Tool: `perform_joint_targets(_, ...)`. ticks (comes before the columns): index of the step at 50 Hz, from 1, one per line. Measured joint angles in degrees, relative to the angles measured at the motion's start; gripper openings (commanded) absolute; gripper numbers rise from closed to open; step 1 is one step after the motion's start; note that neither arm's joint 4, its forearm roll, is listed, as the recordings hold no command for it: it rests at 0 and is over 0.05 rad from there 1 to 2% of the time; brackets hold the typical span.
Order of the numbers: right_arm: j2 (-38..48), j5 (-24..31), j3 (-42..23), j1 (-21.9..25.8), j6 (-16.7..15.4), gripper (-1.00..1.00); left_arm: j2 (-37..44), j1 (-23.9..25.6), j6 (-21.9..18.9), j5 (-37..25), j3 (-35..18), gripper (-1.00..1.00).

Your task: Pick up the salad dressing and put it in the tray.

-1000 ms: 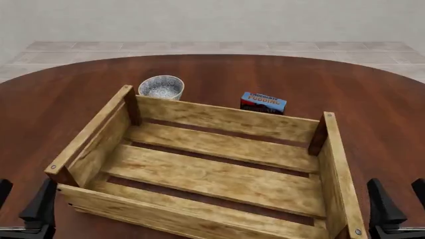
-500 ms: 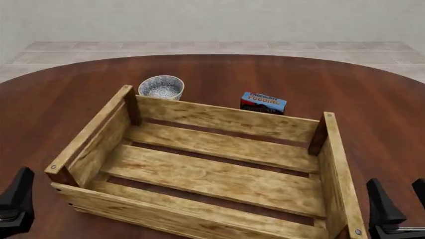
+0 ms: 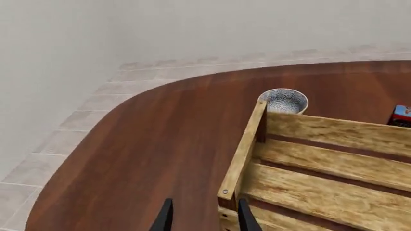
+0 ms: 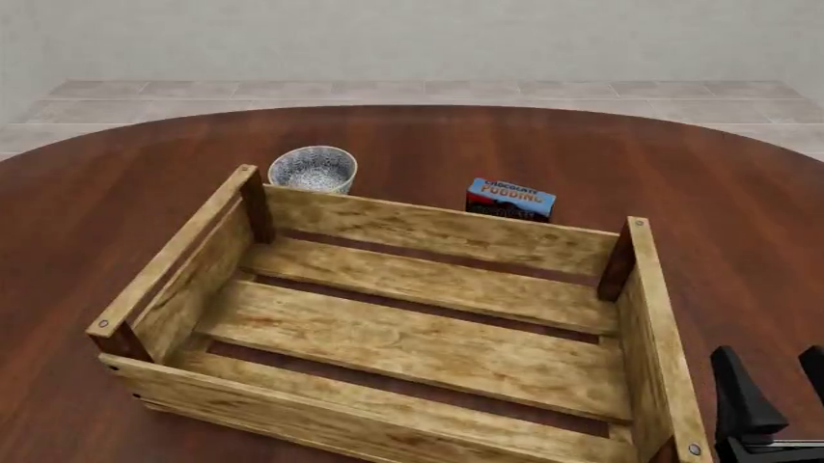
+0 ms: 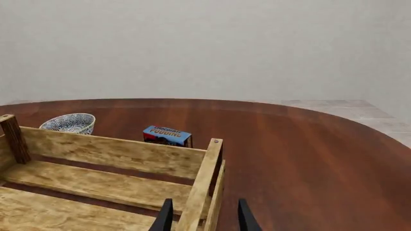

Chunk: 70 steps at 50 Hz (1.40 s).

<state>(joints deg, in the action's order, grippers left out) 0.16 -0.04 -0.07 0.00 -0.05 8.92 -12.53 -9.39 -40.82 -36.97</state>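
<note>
Looking for the salad dressing, I could not find it in any view; the tray [image 4: 386, 328] sat bare of it, so the task seemed hardly begun. Behind the tray stood a speckled bowl [image 4: 313, 169] and a blue pudding box [image 4: 510, 199]. The right gripper [image 4: 775, 410] and the left gripper [image 3: 204, 216] both showed fingers parted, gripping nothing.

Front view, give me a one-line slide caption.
Empty wooden tray at centre, speckled bowl and pudding box behind it, right claw waiting beside.
</note>
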Motion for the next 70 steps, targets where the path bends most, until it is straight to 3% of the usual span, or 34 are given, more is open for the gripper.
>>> perform_joint_targets(16,-0.02,0.00,0.02,0.00,0.00,1.00,14.43,-6.83,-2.65,-19.78,-18.56,1.00)
perform_joint_targets(22,-0.04,0.01,0.03,0.00,0.00,1.00,19.48,-10.39,-2.73,-23.49,-21.15,1.00)
perform_joint_targets(45,-0.06,0.03,0.04,0.00,0.00,1.00,25.38,-18.07,-3.79,-26.99,-15.89,1.00)
perform_joint_targets(70,-0.06,0.04,0.04,0.00,0.00,1.00,28.81,-25.20,-8.15,-16.25,-4.80,1.00)
